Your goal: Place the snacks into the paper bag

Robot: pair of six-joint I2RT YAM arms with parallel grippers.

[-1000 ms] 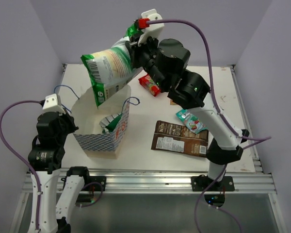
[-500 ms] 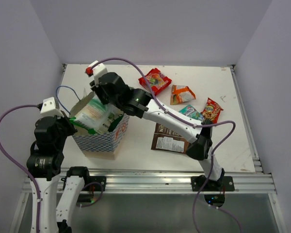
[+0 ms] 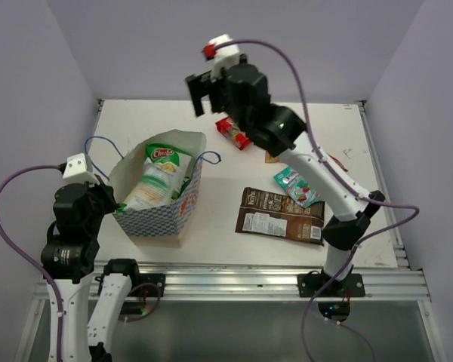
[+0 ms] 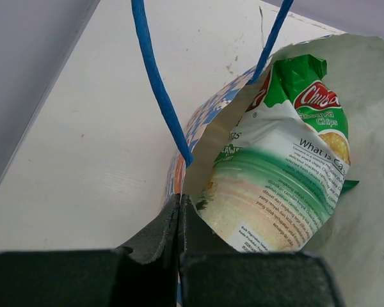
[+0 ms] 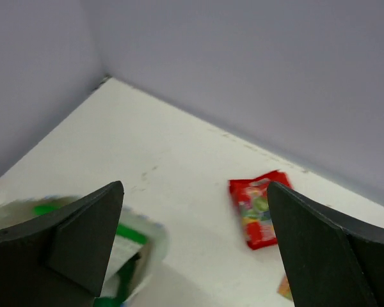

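Observation:
The paper bag (image 3: 183, 202) stands open at the left of the table, checked band below and blue cord handles (image 4: 155, 83) above. A green-white chip bag (image 3: 157, 178) lies inside it, its printed back showing in the left wrist view (image 4: 288, 173). My left gripper (image 3: 118, 204) is shut on the paper bag's near rim (image 4: 187, 128). High above the bag's far side my right gripper (image 3: 201, 93) hangs open and empty (image 5: 195, 192). Other snacks lie on the table: a red pack (image 3: 232, 133) (image 5: 258, 208), a teal pack (image 3: 297, 188) and a large brown bag (image 3: 279, 215).
The right arm (image 3: 317, 173) arches over the table's middle and hides part of an orange pack (image 3: 269, 157). Purple walls close the table on three sides. A metal rail (image 3: 226, 283) runs along the near edge.
The right gripper carried the chip bag down into the paper bag, opened and let it go, then rose back up empty. The left gripper kept its hold on the rim.

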